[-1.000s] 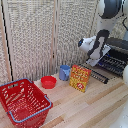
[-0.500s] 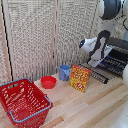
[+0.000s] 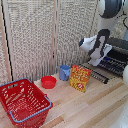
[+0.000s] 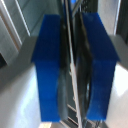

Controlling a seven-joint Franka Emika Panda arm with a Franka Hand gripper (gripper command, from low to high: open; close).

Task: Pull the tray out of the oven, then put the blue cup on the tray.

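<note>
With the blue fingers clamped on a bar of the tray at the oven, pull straight and level, well clear of the blue cup.

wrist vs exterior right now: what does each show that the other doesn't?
Wrist only: close-up of the blue fingers with thin metal bars of the tray between them; the grip itself looks closed on a bar.

Exterior only: the blue cup, red bowl, yellow-red box, red basket, and the oven with its door down, all on the wooden table.

Both: the tray and the gripper at it, though the exterior view shows only a bit of the fingers.
</note>
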